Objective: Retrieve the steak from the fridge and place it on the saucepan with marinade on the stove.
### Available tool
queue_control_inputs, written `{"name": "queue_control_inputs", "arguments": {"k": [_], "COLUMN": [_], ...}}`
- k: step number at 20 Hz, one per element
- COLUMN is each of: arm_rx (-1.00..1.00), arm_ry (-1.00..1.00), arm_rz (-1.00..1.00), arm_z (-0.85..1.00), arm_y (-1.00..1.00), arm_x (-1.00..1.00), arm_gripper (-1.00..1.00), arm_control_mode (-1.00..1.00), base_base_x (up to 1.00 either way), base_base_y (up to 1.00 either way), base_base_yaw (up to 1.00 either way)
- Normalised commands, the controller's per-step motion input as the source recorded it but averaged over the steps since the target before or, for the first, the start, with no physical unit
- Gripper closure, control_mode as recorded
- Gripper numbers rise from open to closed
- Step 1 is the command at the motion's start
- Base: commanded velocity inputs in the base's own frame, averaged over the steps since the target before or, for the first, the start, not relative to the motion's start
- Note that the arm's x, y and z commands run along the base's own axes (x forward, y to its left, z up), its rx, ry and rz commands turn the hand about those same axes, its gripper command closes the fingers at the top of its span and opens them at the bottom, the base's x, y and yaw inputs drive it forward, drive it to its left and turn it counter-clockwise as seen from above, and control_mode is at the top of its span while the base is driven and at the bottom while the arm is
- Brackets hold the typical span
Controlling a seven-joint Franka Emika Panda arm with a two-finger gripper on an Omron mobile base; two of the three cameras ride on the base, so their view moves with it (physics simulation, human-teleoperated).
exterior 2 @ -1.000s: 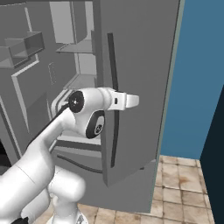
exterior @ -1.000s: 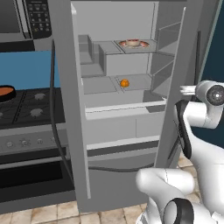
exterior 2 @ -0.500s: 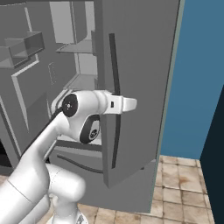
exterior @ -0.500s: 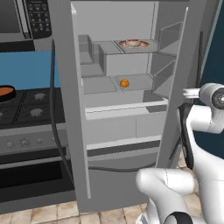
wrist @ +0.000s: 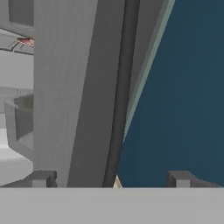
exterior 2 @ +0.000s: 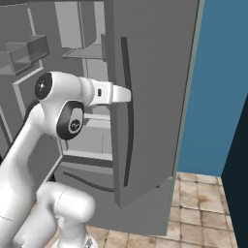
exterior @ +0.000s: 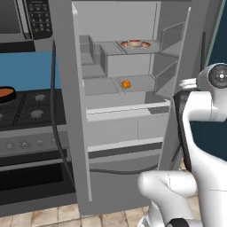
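Gripper (wrist: 110, 178): newly spread and released, dark fridge-door handle (wrist: 124, 87) at 12 o'clock; steak (exterior: 135, 43) now reachable.

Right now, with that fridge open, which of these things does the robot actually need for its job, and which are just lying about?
Needed:
- steak, top fridge shelf
- fridge, door open
- saucepan with orange marinade
- stove
- hand, open beside the door handle

Lying about:
- orange ball, lower shelf
- microwave above the stove
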Motion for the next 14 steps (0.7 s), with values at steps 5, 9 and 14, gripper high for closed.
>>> {"name": "queue_control_inputs", "arguments": {"k": [5,9,14], "arm_rx": [0.00,-0.03,0.00], "arm_ry": [0.11,0.00,-0.17], "arm_rz": [0.11,0.18,0.04], "arm_z": [0.29,-0.04,0.00], "arm_y": [0.75,0.75,0.13], "arm_x": [-0.40,-0.31,-0.06], "arm_gripper": [-1.00,-1.00,-1.00], "arm_control_mode": [-1.00,-1.00,-1.00], "base_base_x": [0.00,0.00,0.00], "base_base_y": [0.00,0.00,0.00], "base_base_yaw": [0.00,0.00,0.00]}}
